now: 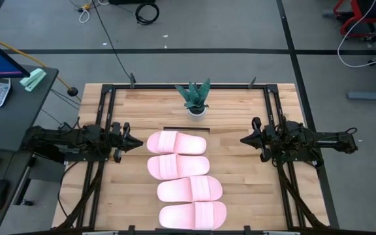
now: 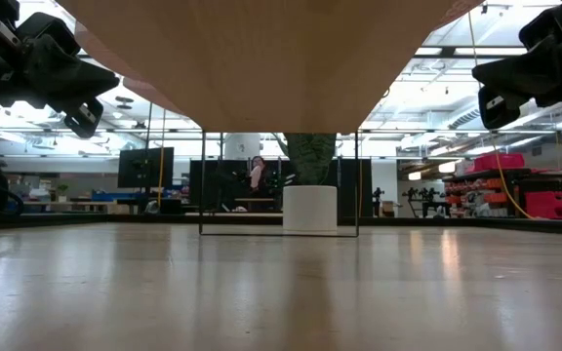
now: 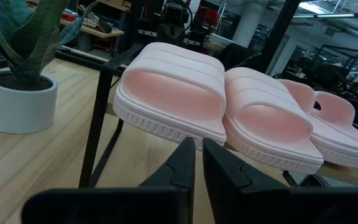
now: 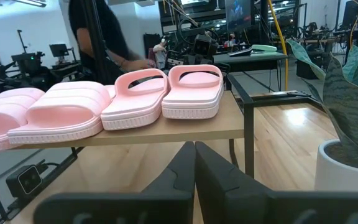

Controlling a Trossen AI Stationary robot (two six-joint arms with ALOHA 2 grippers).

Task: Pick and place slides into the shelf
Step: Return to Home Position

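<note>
From above, the slides (image 1: 183, 189) hide nearly all the shelf (image 2: 281, 58), whose underside in the low view hides them in turn and cuts off the plant (image 2: 310, 156) leaves.

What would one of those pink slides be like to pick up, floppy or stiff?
Probably light: the slide looks like thick moulded foam. Likely springy rather than floppy, since its strap holds an arch unaided. Its ridged sole edge might keep it from slipping.

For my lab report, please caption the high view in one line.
Four pink slides lie in a row on the shelf; left gripper and right gripper wait on either side.
</note>
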